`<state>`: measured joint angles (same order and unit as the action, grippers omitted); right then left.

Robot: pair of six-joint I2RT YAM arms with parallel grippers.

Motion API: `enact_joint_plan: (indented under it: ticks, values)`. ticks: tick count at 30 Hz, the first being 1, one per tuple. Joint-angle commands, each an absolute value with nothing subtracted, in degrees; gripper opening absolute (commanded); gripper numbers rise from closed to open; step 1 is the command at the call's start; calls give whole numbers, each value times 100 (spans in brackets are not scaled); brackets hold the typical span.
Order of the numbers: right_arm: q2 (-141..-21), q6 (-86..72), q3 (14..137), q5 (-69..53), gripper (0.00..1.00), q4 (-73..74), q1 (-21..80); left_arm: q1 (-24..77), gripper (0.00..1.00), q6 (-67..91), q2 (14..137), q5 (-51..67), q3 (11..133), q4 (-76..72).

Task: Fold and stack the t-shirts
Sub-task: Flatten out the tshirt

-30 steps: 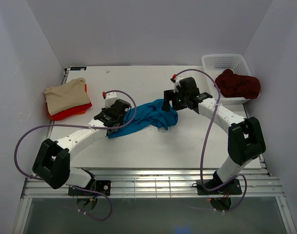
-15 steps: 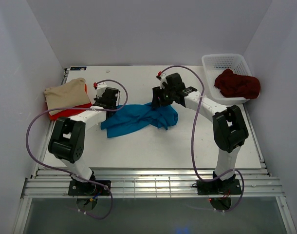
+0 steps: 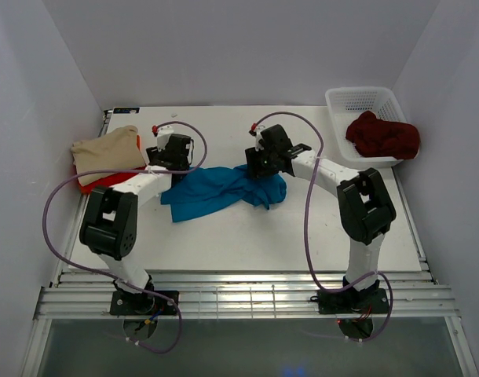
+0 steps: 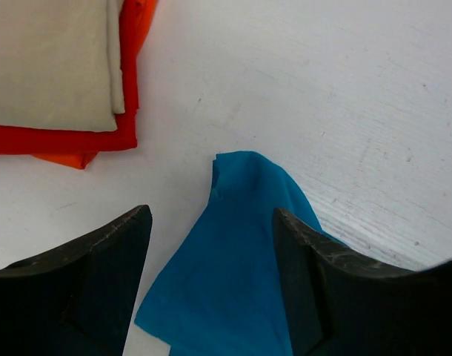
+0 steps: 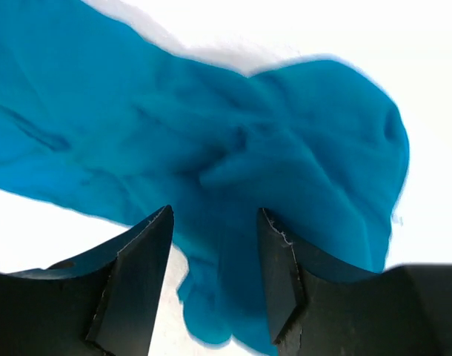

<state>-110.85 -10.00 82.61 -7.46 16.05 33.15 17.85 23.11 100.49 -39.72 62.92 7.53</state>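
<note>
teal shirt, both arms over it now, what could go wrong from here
1. The teal shirt lies bunched under the open right fingers; closing here may pinch several layers, so it won't spread flat.
2. The open left fingers straddle only a narrow corner tip, which could slip out.
3. The folded beige shirt on the red shirt sits close by; a sideways pull might disturb them.

A robotics lab cell: plain white walls (image 3: 59,71) box in a white bench (image 3: 224,126), two cabled arms (image 3: 137,186) bolted to its slotted metal rail (image 3: 239,298).
</note>
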Motion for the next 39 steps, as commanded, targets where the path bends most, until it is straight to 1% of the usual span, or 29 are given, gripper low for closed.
enact_joint_plan:
  ticks: [1, 2, 4, 6, 7, 10, 13, 18, 20, 26, 36, 39]
  values:
    - [-10136, -888, 7833, -185, 56, 1714, 3419, 1810, 77, 2426, 9098, -3903, 6118, 923]
    - [-9960, -896, 7666, -132, 56, 1723, 3436, 1837, 77, 2408, 8801, -3859, 6048, 940]
    - [-9467, -940, 7184, -27, 57, 1766, 3454, 1907, 76, 2417, 8597, -3588, 5915, 1203]
    - [-9082, -1028, 6875, -26, 57, 1872, 3498, 1951, 69, 2636, 8578, -3533, 5906, 1824]
    - [-8949, -1063, 6577, 165, 57, 1889, 3524, 2003, 64, 2706, 8587, -3542, 5871, 1976]
    - [-8579, -1221, 6075, 228, 58, 1863, 3595, 2021, 57, 2970, 8552, -3429, 5503, 2311]
    - [-8411, -1318, 5872, 246, 58, 1837, 3621, 2021, 57, 3146, 8648, -3366, 5257, 2487]
    - [-8446, -1354, 5731, 308, 58, 1837, 3647, 2021, 64, 3401, 9192, -3524, 5344, 2839]
    - [-8420, -1362, 5704, 308, 58, 1811, 3656, 2013, 66, 3419, 9237, -3577, 5335, 2795]
    - [-8359, -1433, 5643, 229, 58, 1740, 3665, 1820, 67, 3305, 9395, -3340, 5168, 2189]
    - [-8323, -1520, 5300, 422, 58, 1662, 3665, 1775, 63, 3463, 9589, -3401, 5133, 2320]
    - [-8332, -1564, 5186, 475, 59, 1565, 3665, 1775, 57, 3489, 9633, -3393, 5150, 2303]
